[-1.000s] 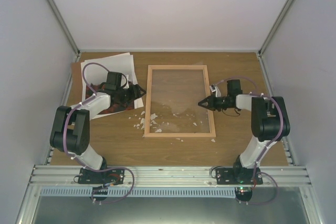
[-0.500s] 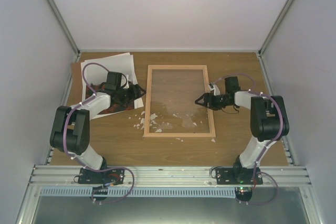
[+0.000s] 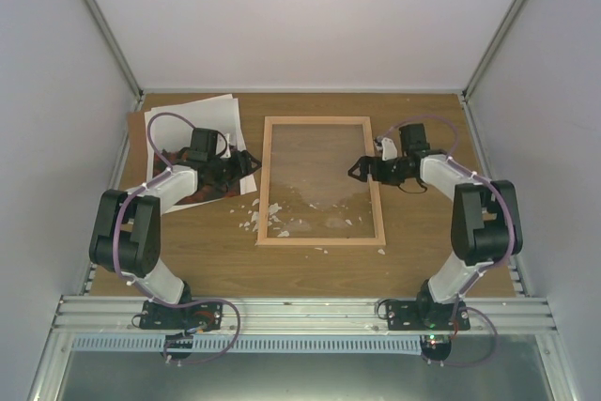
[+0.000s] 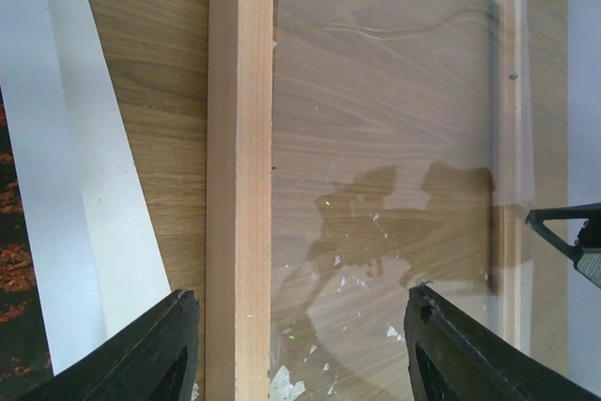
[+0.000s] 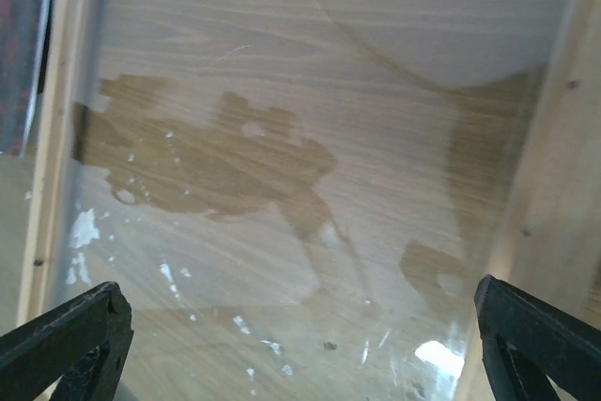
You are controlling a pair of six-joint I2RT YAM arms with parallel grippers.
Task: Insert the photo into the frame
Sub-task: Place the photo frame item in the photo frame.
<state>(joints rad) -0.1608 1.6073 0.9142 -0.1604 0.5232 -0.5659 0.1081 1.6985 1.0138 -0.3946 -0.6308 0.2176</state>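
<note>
Right pincer (image 3: pixel 358 171): jaws spread wide, nothing between them, nothing held. Poised over right side of frame (image 3: pixel 264 185), tips pointing toward left edge of table (image 3: pixel 423 260), above clear pane (image 3: pixel 315 161) just inside right rail. Contact with glass: cannot tell.

Left pincer (image 3: pixel 249 166): jaws partly apart, empty. Low over left rail of frame, tips pointing toward right edge of table. From left wrist view, one finger outside the rail, the other over the pane; gap far wider than the rail, no grip on it.

Frame: flat at middle of table, long rails running from near edge to far edge, light bare wood. Wood grain of table plain through the pane. Dark patches showing across the glass.

Photo (image 4: pixel 42 232): outside the frame, flat on table toward far left corner, tilted, mostly under left arm. Wide white border showing, red-orange print at its inner part. Right edge of photo just beside left rail, thin strip of bare table between them, not touching.

Brown backing board (image 3: pixel 137 143): under the white paper, poking out toward left edge of table.

White scraps (image 3: pixel 258 216): scattered around near left corner of frame, some on the pane, some on table outside the rail, a few along near rail.
</note>
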